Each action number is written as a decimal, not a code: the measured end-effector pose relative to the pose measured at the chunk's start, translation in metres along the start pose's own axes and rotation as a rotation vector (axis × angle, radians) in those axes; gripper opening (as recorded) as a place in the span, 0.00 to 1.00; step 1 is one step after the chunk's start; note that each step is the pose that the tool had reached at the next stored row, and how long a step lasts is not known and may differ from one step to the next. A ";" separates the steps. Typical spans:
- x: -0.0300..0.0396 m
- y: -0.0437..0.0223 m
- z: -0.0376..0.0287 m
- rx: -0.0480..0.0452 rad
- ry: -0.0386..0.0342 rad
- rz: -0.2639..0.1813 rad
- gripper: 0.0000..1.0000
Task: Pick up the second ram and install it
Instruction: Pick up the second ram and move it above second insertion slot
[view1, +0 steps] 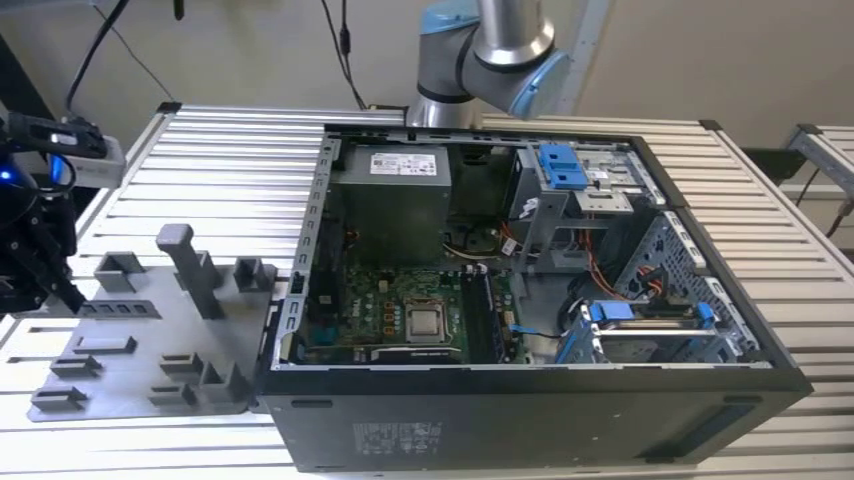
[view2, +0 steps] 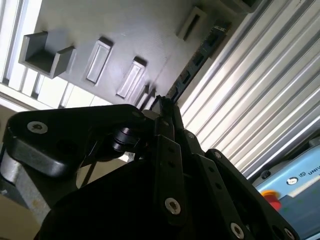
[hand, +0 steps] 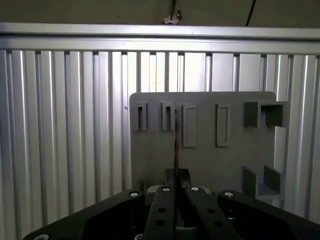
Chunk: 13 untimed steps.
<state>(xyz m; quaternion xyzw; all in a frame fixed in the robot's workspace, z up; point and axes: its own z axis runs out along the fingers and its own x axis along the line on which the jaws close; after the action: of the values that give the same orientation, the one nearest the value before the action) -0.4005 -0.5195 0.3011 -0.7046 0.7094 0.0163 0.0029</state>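
I see the second ram (hand: 176, 137), a slim dark memory stick seen edge-on, pinched between the fingers of the black gripper (hand: 177, 172) above the flat grey plastic tray (hand: 210, 165) of slots and posts. Beside the tray, on the ribbed metal table (view1: 200, 170), sits the open black computer case (view1: 534, 420). It holds a green motherboard (view1: 387, 310) and a grey power supply (view1: 394, 210) with a white label (view1: 407, 160) I can't read.

The counter (view1: 200, 160) was ribbed bare metal, bright and smooth. The tray (view1: 140, 340) on it was matt grey plastic. The gripper (hand: 176, 173) had matt black fingers (hand: 169, 180) with shiny metal screw heads (hand: 163, 190). The second ram (hand: 176, 140) looked dark and dull. The computer case (view1: 534, 430) was matt black outside and bare grey sheet metal within, with glossy blue plastic clips (view1: 561, 165).
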 end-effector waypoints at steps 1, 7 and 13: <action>0.0000 0.0000 -0.0009 0.0000 0.0000 0.000 0.14; -0.0002 0.0001 -0.0056 0.0000 0.0000 0.001 0.14; -0.0003 0.0001 -0.0099 0.0000 0.0000 0.001 0.14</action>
<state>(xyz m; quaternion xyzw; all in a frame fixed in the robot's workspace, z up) -0.4005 -0.5195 0.3109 -0.7041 0.7099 0.0163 0.0029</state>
